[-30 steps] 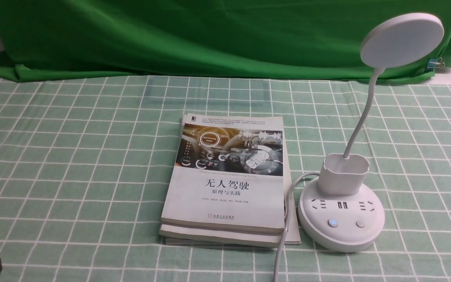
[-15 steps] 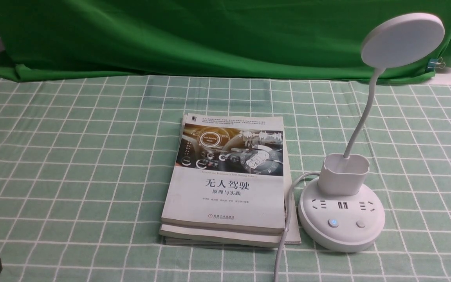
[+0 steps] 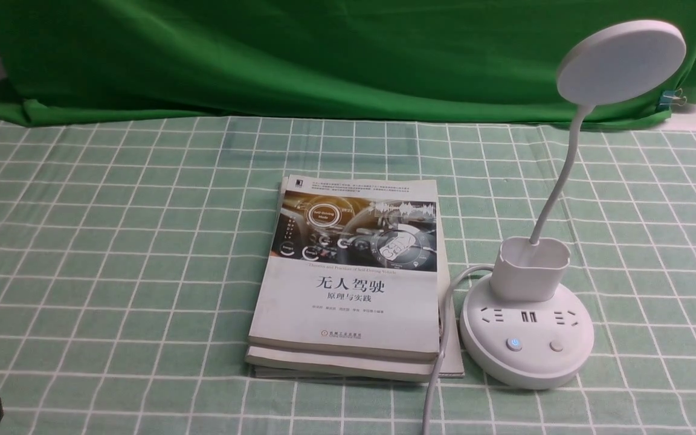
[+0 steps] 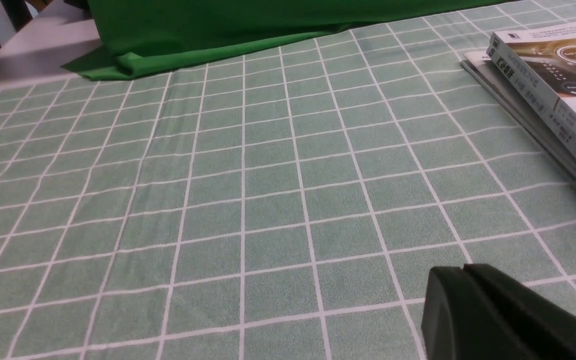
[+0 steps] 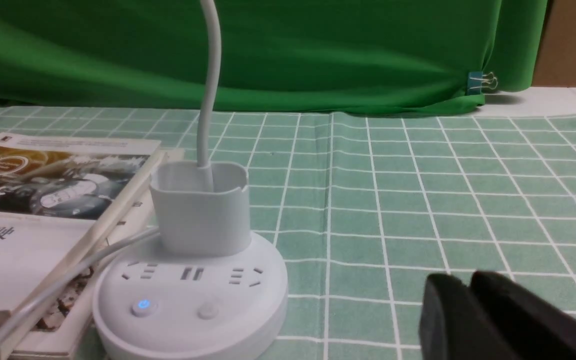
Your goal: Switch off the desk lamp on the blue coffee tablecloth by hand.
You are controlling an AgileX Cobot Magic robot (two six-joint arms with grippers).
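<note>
Lamp (image 3: pixel 528 314), one, on the tablecloth (image 3: pixel 112 241) right of two stacked books (image 3: pixel 348 284); my left claw (image 4: pixel 463 272) and right claw (image 5: pixel 468 282) look pressed together, mostly cut off.

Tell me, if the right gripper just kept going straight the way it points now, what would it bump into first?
Probably nothing close: the right gripper points over bare blue coffee tablecloth, passing beside the desk lamp. The first thing in line looks like the green backdrop fabric at the far edge, though depth is hard to judge.
</note>
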